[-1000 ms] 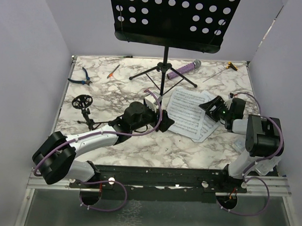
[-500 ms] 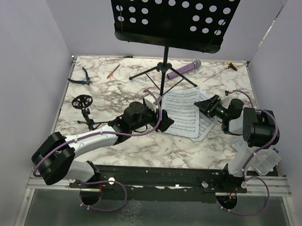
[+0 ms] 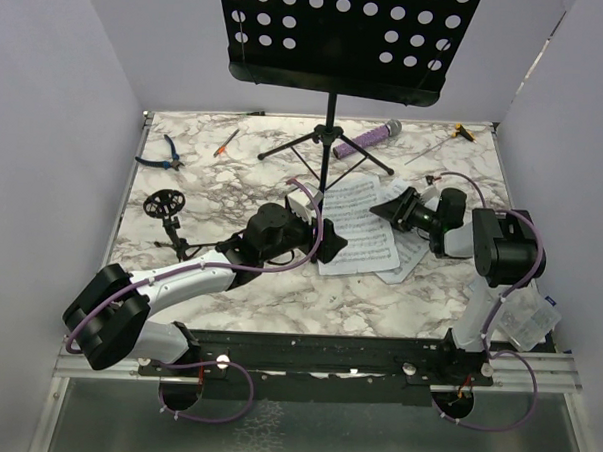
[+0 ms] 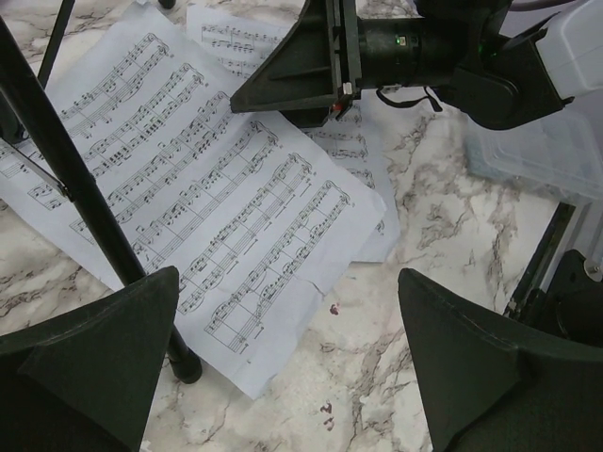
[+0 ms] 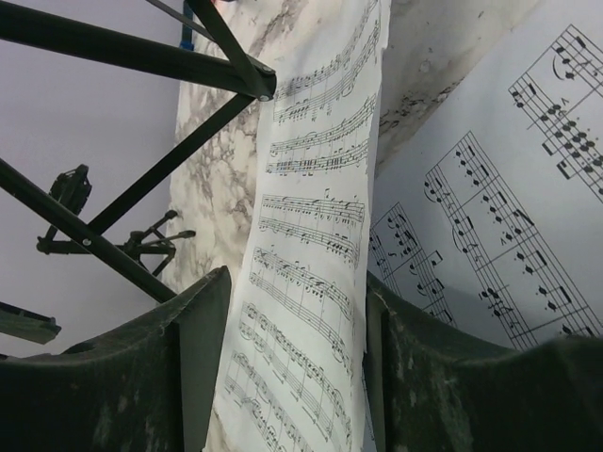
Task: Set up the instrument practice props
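Your right gripper (image 3: 392, 207) is closing on one edge of a sheet-music page (image 5: 316, 282) beside the music stand's (image 3: 330, 137) tripod legs; more pages (image 4: 217, 198) lie flat beneath it. Your left gripper (image 4: 283, 367), jaws spread and empty, hovers well above the pages' left edge. Pull too quickly, you'd likely tear the sheet or snag it on a leg.

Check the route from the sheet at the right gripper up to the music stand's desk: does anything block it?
Nothing visible blocks it. The right gripper is closing on a sheet-music page, low over the table just right of the stand's pole. The perforated desk stands high above, its face bare. The left gripper hovers open nearby, left of the path.
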You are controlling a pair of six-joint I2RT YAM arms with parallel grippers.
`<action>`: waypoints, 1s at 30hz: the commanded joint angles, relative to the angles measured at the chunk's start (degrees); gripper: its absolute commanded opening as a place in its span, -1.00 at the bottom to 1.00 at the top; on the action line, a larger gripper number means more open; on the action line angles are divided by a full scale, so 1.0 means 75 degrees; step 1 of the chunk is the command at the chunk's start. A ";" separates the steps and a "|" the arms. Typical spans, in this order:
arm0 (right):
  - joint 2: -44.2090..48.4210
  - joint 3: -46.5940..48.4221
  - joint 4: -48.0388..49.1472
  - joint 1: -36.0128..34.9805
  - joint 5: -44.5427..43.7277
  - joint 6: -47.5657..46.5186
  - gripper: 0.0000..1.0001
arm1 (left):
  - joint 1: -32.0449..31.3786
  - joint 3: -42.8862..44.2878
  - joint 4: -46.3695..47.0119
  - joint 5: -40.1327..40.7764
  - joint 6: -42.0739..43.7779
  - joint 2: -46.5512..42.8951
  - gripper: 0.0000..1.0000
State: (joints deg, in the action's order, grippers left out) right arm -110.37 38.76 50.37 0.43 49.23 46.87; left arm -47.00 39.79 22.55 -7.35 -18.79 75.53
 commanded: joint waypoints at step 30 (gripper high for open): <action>0.6467 -0.0113 -0.6895 -0.0291 -0.1581 -0.3447 -0.99 | 0.0483 0.0190 -0.0247 0.0175 -0.1308 -0.0297 0.98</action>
State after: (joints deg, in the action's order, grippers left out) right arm -70.76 39.48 14.63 -1.56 40.93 27.97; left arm -45.28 39.09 20.36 -2.50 -24.47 73.93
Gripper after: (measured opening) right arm 0.005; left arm 0.988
